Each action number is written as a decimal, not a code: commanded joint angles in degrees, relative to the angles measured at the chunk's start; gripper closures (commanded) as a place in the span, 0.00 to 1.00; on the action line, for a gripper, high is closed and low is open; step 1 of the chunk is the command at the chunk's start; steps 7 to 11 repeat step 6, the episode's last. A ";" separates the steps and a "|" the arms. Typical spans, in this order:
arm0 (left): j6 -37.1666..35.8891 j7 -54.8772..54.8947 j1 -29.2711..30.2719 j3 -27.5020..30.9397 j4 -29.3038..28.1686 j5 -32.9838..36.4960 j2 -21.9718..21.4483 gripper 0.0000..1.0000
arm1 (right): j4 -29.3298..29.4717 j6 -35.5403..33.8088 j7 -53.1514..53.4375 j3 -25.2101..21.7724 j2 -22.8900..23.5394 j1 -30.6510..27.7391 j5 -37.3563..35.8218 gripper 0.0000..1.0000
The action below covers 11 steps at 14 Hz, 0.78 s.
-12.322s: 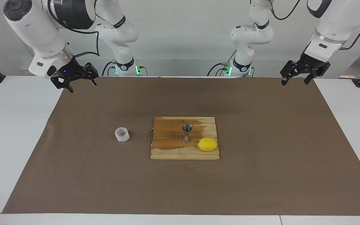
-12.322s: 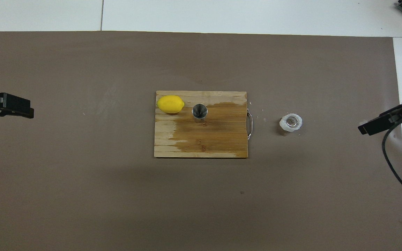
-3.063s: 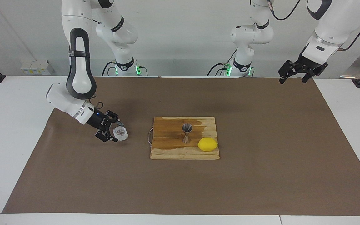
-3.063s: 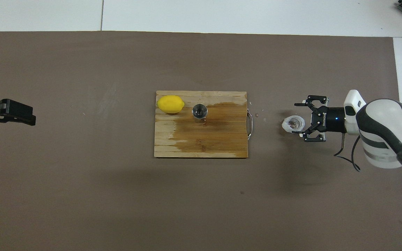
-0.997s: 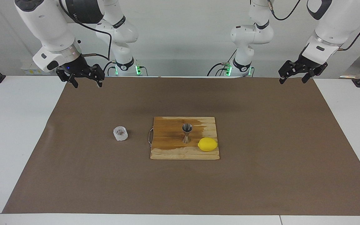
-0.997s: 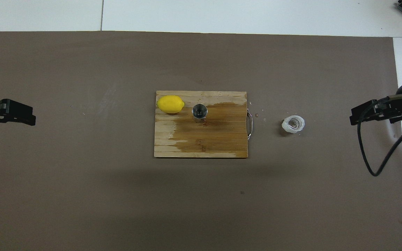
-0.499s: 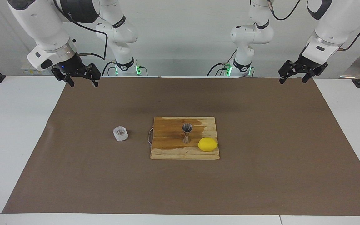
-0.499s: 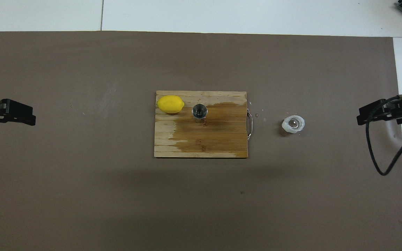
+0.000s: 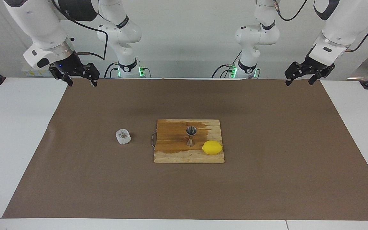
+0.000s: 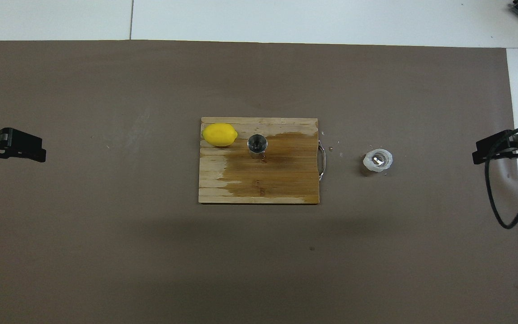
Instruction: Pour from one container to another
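The squat clear glass cup [image 9: 123, 136] [image 10: 377, 160] stands alone on the brown mat, beside the board's wire handle toward the right arm's end. The steel hourglass jigger [image 9: 190, 135] [image 10: 257, 144] stands upright on the wooden cutting board [image 9: 174, 153] [image 10: 281, 184]. My right gripper [image 9: 81, 83] [image 10: 478, 156] hangs open and empty over the mat's edge, well away from the cup. At the left arm's end, my left gripper [image 9: 299, 83] [image 10: 38, 155] waits open and empty over the mat's edge.
A yellow lemon [image 9: 212, 147] [image 10: 219, 134] lies on the board next to the jigger. Part of the board looks dark and wet. A black cable [image 10: 495, 198] hangs from the right arm. White table borders the mat on three sides.
The right gripper has drifted a little farther toward its own end of the table, still open. The cup, jigger, lemon and left arm have not moved.
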 commanded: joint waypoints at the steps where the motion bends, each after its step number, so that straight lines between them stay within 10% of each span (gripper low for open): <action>1: 0.06 0.58 0.37 -0.09 -0.40 0.26 -0.24 0.00 | -1.01 -0.14 -0.73 -1.00 -0.88 0.59 1.30 0.00; 11: 0.06 0.67 0.28 -0.09 -0.40 0.26 -0.24 0.00 | -0.83 0.12 -0.73 2.25 -0.88 -1.96 1.30 0.00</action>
